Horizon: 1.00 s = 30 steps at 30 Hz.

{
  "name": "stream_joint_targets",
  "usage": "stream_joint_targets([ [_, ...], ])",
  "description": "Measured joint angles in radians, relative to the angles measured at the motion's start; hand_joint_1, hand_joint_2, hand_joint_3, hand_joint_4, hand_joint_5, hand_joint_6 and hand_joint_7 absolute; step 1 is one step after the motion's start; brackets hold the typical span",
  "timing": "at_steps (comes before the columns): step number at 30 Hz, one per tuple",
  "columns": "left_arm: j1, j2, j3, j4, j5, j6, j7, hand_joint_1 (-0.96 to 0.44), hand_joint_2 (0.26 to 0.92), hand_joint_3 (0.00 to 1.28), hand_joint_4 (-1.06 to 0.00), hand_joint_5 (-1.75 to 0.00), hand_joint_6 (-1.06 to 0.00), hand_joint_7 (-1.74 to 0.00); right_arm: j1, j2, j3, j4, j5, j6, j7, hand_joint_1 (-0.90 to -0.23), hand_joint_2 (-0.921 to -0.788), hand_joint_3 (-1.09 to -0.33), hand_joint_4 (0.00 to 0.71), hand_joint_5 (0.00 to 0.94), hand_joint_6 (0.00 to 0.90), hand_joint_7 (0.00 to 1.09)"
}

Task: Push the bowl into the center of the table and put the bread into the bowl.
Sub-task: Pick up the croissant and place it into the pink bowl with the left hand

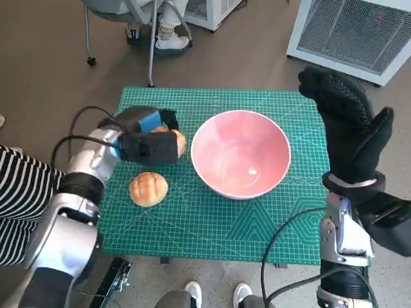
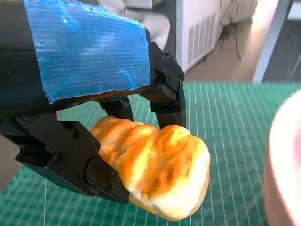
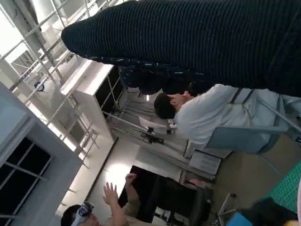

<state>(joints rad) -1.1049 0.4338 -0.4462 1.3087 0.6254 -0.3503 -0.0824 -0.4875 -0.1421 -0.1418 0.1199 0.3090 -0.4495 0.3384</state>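
— Where is the bread now?

— One piece of bread [image 2: 160,169] is in the left hand [image 1: 146,138], gripped between the black fingers [image 2: 70,160]. The wrist camera shows it plainly: a golden, lumpy roll with fingers pressed on it from both sides, lifted clear of the green mat [image 1: 212,218]. From the head camera only a bit of its crust peeks out past the hand, just beside the bowl's rim.

— And the bowl?

— The pink bowl [image 1: 241,154] sits upright on the mat, roughly in the middle of the table and a little toward the robot's right. Nothing lies inside it.

— Is there other bread?

— Yes, a second round bun [image 1: 148,188] rests on the mat, nearer the robot than the left hand and apart from the bowl; nothing touches it.

— What is the right hand doing?

— The right hand [image 1: 350,125] in its knitted glove is raised beside the table's right edge, fingers stretched out and holding nothing. It is near the bowl but not in contact with it.

— Anyone around?

— A seated person's feet [image 1: 168,35] show beyond the far edge of the table, and the right wrist camera catches a person in a pale top [image 3: 211,115] on a chair, plus another person's raised hand [image 3: 110,194] — details there are hard to make out.
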Motion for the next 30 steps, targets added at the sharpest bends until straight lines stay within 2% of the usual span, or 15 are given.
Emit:
stream_joint_targets([
  [4,0.009,0.012,0.048,-0.051,-0.036,-0.044,0.005,0.00,0.920,0.07,-0.71,-1.17,-0.61,-1.15,0.000,0.000,0.000,-0.002,0.000,-0.001,0.000,-0.672,-0.921,-0.708,0.213,0.003,0.140,0.38],
  [11,0.013,0.035,0.163,-0.296,-0.132,-0.131,0.031,0.00,0.920,0.06,-0.73,-1.11,-0.61,-1.20,-0.002,0.002,0.002,-0.005,0.001,-0.002,0.000,-0.665,-0.921,-0.711,0.214,0.003,0.139,0.38],
  [16,0.034,0.031,0.211,-0.491,-0.181,-0.170,0.046,0.00,0.918,0.04,-0.75,-1.06,-0.62,-1.20,-0.002,0.002,0.002,-0.005,0.001,-0.007,0.000,-0.664,-0.921,-0.717,0.214,0.003,0.135,0.38],
  [22,0.106,0.012,0.211,-0.687,-0.232,-0.256,0.001,0.00,0.920,0.05,-0.74,-1.03,-0.61,-1.25,0.004,0.001,0.001,-0.005,0.000,-0.014,0.000,-0.669,-0.921,-0.720,0.215,0.002,0.129,0.38],
  [30,0.158,-0.041,0.154,-0.686,-0.231,-0.280,-0.100,0.00,0.921,0.07,-0.72,-1.05,-0.60,-1.27,0.027,0.001,0.001,-0.012,-0.001,-0.017,0.000,-0.671,-0.921,-0.728,0.215,0.002,0.123,0.38],
])
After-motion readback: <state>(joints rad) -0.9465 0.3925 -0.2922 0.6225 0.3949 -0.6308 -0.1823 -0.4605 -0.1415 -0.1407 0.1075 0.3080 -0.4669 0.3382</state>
